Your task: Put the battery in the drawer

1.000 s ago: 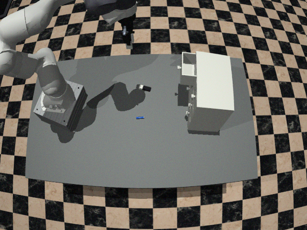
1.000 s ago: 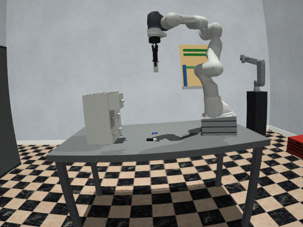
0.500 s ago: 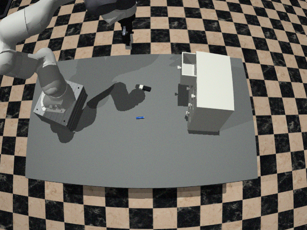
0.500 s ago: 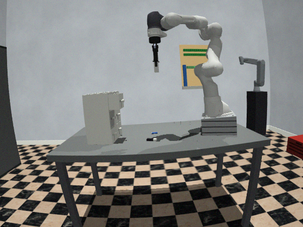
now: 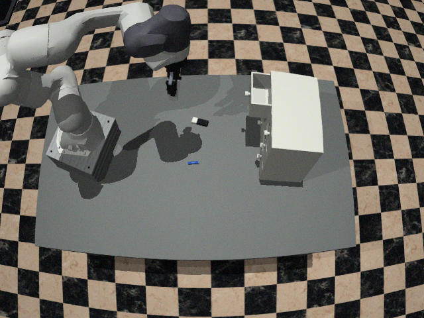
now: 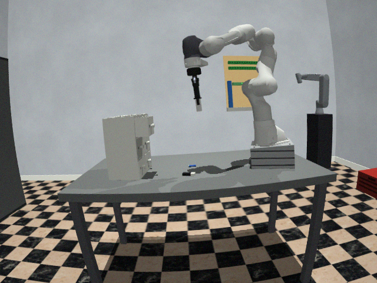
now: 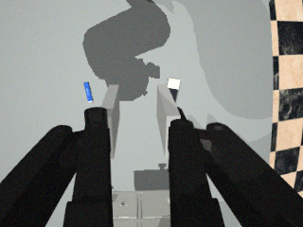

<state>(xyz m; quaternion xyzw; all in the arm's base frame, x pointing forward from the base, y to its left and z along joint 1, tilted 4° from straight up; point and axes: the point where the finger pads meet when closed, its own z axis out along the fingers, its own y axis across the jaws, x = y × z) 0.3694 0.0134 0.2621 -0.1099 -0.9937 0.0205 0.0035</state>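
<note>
The blue AAA battery (image 5: 193, 162) lies on the grey table, mid-table; it also shows in the exterior view (image 6: 191, 165) and in the wrist view (image 7: 89, 93). The white chest (image 5: 291, 126) stands at the right, knobs facing the arm. Its top drawer at the far end (image 5: 260, 89) is pulled out and looks empty. No lower drawer stands out. I cannot read the drawer letters. My gripper (image 5: 171, 89) (image 6: 198, 107) hangs high above the table's back edge, pointing down, far from battery and chest. Its fingers stand apart with nothing between them.
A small black-and-white block (image 5: 199, 120) lies on the table between the gripper and the battery. The arm's base block (image 5: 83, 147) stands at the left. A black pedestal with a camera arm (image 6: 318, 137) stands beside the table.
</note>
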